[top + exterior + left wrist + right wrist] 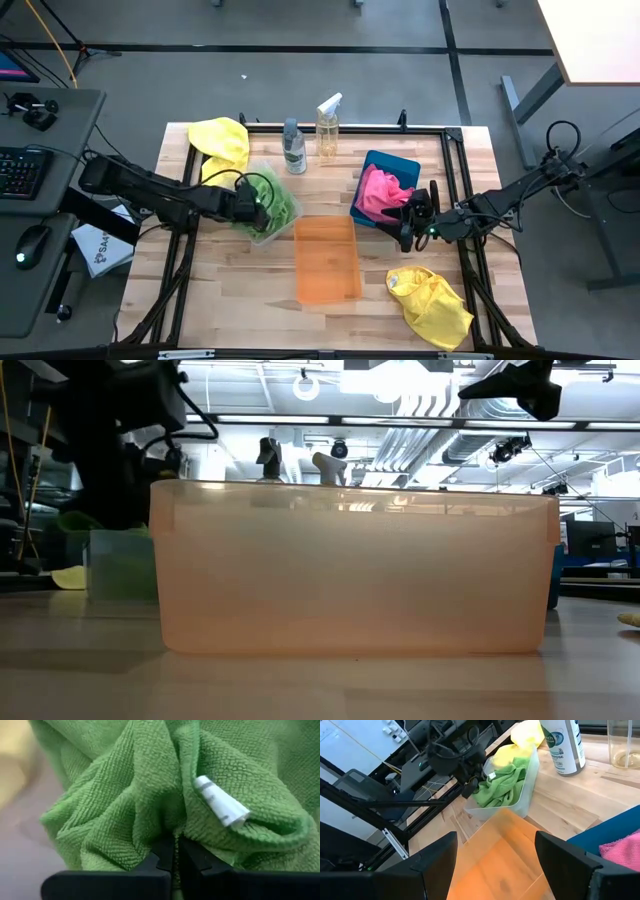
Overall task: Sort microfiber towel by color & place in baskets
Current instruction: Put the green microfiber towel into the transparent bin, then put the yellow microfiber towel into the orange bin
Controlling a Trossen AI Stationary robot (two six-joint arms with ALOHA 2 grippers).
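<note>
Lime green towels (272,203) fill the clear basket (262,236), also seen in the right wrist view (504,784). My left gripper (248,206) is at this basket's left side, shut on a green towel (140,805). The teal basket (398,163) holds a pink towel (383,190). My right gripper (411,228) hovers open just near of the teal basket, and its fingers (435,860) stand wide apart. The orange basket (326,260) stands between the two. One yellow towel (222,142) lies at the far left, another (432,302) at the near right. My left gripper (175,857) pinches a bunched fold of the green towel (172,827) between its two fingers, near the white tag (221,802). It comes from the table's left (470,784), slanting down over the clear basket's rim. The towel's bulk lies in the basket.
Two spray bottles (293,147) (328,128) stand behind the baskets near the far edge. A black frame (455,190) runs around the work area. The orange basket (355,570) fills the low view. Bare wood shows at the near left of the table (210,290).
</note>
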